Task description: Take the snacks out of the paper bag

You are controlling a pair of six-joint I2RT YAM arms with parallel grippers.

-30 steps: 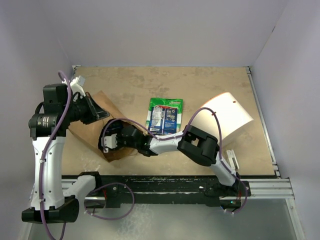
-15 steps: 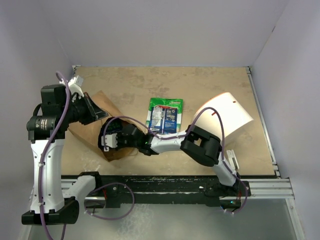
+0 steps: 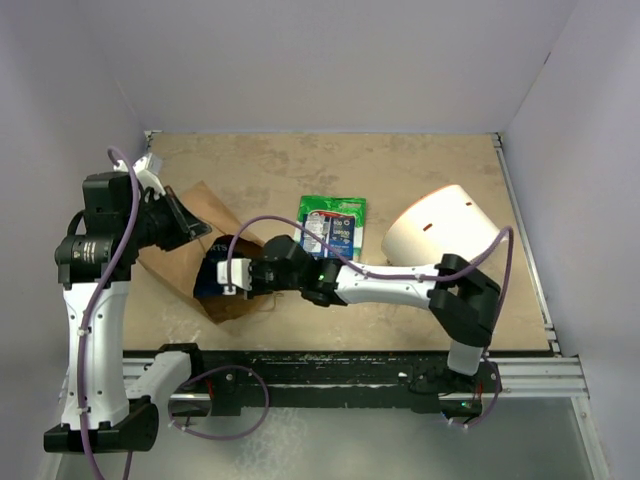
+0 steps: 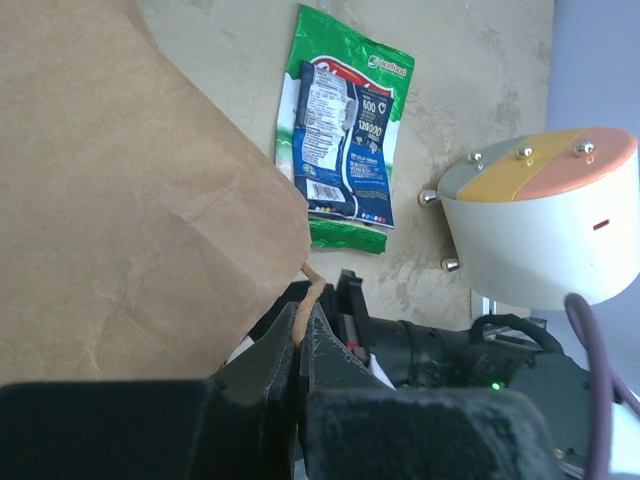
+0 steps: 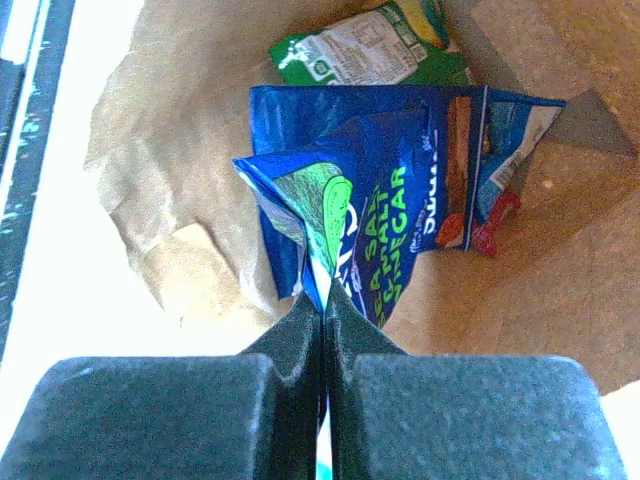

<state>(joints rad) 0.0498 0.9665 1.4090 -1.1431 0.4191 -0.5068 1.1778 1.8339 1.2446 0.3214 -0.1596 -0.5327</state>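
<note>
On the table (image 3: pixel 300 170), left of centre, toward the near edge:

- Paper bag (image 3: pixel 180 250): brown kraft, lying on its side, with its mouth facing the right arm.
- Left gripper (image 4: pixel 300 335): fingers clenched with no gap, nipping a thin strip of brown paper at the bag's mouth edge. Whether that strip is rim or handle cannot be told.
- Right gripper (image 5: pixel 322 300): at the bag's mouth. Its fingers are pressed flat together on a crumpled corner of the dark blue packet (image 5: pixel 400 190), which lies inside the bag.
- Green packet in the bag (image 5: pixel 375 45): deeper in than the blue one, partly covered by it, and untouched by either gripper.
- Green packet on the table (image 3: pixel 330 230): flat, outside the bag, between the bag and the white cylinder (image 3: pixel 440 235).
- White cylinder: tipped on its side, just right of that packet.
</note>
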